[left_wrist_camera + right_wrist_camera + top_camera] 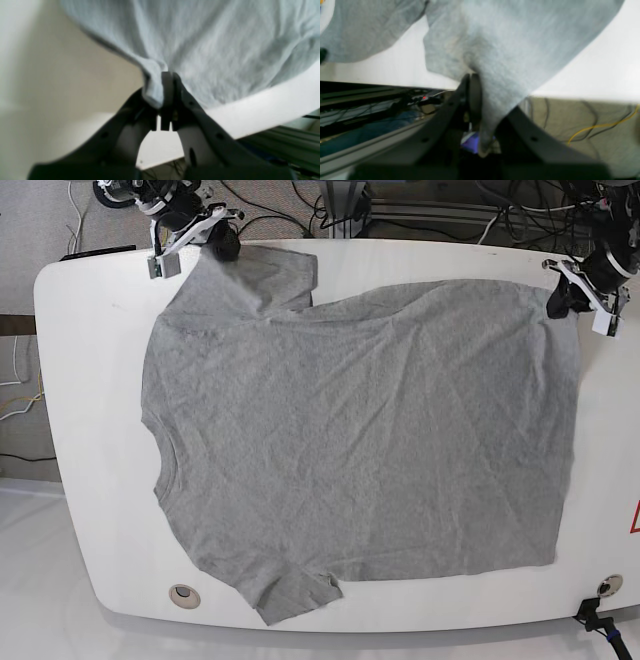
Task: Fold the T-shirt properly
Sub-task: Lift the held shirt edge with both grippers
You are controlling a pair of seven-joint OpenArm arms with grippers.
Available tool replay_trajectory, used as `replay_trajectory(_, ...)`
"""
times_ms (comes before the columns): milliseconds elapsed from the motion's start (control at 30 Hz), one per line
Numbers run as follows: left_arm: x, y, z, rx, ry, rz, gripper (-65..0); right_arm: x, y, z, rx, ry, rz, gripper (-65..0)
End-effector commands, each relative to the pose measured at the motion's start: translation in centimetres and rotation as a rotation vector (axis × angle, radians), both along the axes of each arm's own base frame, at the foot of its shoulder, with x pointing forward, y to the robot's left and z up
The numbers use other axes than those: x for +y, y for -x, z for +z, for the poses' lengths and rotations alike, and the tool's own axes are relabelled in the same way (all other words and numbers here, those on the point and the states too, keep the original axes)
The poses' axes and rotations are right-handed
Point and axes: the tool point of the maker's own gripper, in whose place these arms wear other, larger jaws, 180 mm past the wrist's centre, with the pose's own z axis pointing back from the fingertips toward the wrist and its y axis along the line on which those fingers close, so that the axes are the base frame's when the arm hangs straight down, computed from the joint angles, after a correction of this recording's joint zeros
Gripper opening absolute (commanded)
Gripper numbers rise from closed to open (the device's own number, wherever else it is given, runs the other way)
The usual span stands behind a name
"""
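The grey T-shirt [350,440] lies spread flat and wrinkled on the white table [100,430], neck to the left and hem to the right. At the far left my right gripper [218,242] is shut on the far sleeve's edge. In the right wrist view that gripper [476,78] pinches a hanging fold of the T-shirt [507,45]. My left gripper [560,298] is shut on the far hem corner at the right. Seen from the left wrist, the left gripper [168,76] clamps a bunched corner of the T-shirt [212,50] well above the table [262,110].
Cables [330,210] lie on the floor behind the table's far edge. Round holes [183,595] sit in the table's near corners. A red mark [633,520] is at the right edge. A yellow wire [595,127] runs over the floor beyond the table edge.
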Motion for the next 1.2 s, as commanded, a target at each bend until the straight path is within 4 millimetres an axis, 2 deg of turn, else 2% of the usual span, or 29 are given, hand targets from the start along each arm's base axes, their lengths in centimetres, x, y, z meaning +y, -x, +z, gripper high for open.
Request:
replay_trajectory(0, -0.3, -1.3, 2.1, -0.074, -0.011, -0.028, -65.0, -0.1, -1.9, 1.4, -0.076, 0.000, 0.006, -65.0)
replay_trajectory(133, -1.3, -4.0, 4.0, -0.167, -0.005, -0.041, -65.0, -0.4, -5.1, 2.6, -0.160, 0.023, 0.047, -65.0)
replay_trajectory(433, -1.1, -9.2, 7.7, -0.323, -0.004, -0.031, -65.0, 0.3, -11.6, 5.9, -0.318, 0.040, 0.114, -65.0)
replay_trajectory(500, -0.7, -9.8, 7.5, -0.325, 0.009, -0.015, -65.0, 0.3, -13.3, 6.8, -0.351, 0.047, 0.124, -65.0)
replay_trajectory(633, -0.2, -12.3, 6.0, -0.287, 0.070, 0.090, -65.0, 0.1, -15.9, 7.5, -0.384, 0.040, 0.121, -65.0)
replay_trajectory(800, 0.6, -13.5, 4.7, -0.255, 0.105, 0.147, -65.0, 0.1, -18.4, 7.6, -0.398, 0.021, 0.123, -65.0)
replay_trajectory(1167, 1.2, -16.5, 6.6, -0.318, 0.130, 0.170, -65.0, 1.9, -23.4, 8.1, -0.419, -0.038, 0.163, -65.0)
